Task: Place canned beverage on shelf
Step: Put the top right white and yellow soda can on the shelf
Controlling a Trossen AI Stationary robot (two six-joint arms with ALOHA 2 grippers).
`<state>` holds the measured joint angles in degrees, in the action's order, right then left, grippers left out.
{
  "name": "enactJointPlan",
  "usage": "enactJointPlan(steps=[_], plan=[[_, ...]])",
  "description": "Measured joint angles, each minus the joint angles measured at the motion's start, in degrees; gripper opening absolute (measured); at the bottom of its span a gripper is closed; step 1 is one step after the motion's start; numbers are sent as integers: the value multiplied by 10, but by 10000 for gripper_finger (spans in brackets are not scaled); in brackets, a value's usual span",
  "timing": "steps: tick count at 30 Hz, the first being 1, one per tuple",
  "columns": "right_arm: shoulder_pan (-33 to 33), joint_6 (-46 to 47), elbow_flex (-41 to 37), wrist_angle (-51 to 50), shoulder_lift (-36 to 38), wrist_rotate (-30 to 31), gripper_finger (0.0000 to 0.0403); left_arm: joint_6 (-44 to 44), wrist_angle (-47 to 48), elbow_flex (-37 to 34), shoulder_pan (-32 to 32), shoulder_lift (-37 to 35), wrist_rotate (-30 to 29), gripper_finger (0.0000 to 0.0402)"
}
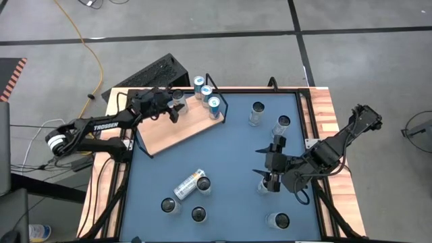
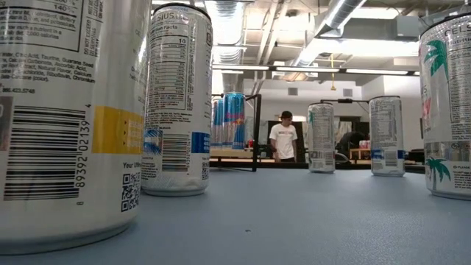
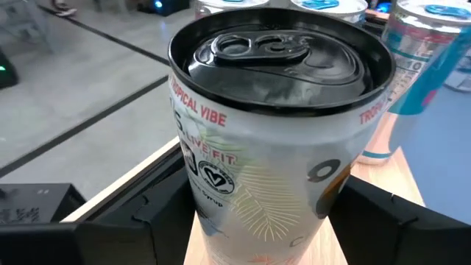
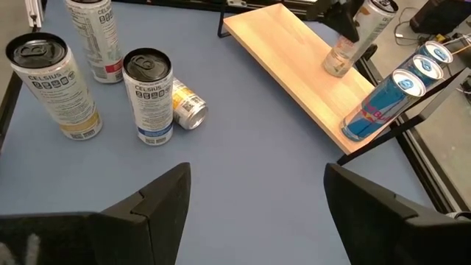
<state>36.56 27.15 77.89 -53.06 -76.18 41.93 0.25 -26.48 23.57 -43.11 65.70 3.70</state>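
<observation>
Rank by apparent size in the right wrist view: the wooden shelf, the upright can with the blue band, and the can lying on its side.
1. Wooden shelf, by far the largest.
2. Upright can with the blue band.
3. Can lying on its side, smallest, though the upright can partly hides it, so its full size is unsure.

Three cans (image 1: 206,94) stand in a row at the shelf's (image 1: 177,128) framed end.

1. Setting: probably a robotics lab or workshop.
2. Evidence, low view centre: exposed ceiling ducts (image 2: 221,22), person (image 2: 282,140) among benches.
3. High view upper left: concrete floor (image 1: 54,61), yellow cable (image 1: 86,40).
</observation>
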Motion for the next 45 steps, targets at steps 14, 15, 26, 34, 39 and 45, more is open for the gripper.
enactJointPlan(steps=[14, 15, 26, 34, 39, 45], plan=[[0, 0, 0, 0, 0, 0, 295, -13, -35, 0, 82, 1, -162, 257], [0, 0, 0, 0, 0, 0, 295, -18, -41, 0, 82, 1, -163, 257], [0, -1, 0, 0, 0, 1, 295, -59, -54, 0, 83, 1, -205, 258], [0, -2, 0, 0, 0, 1, 295, -54, -1, 41, 110, 1, -263, 258], [0, -4, 0, 0, 0, 1, 295, -57, 37, 62, 110, 1, -285, 258], [-4, -6, 0, 0, 0, 2, 295, -102, 34, 65, 111, 10, -312, 258]])
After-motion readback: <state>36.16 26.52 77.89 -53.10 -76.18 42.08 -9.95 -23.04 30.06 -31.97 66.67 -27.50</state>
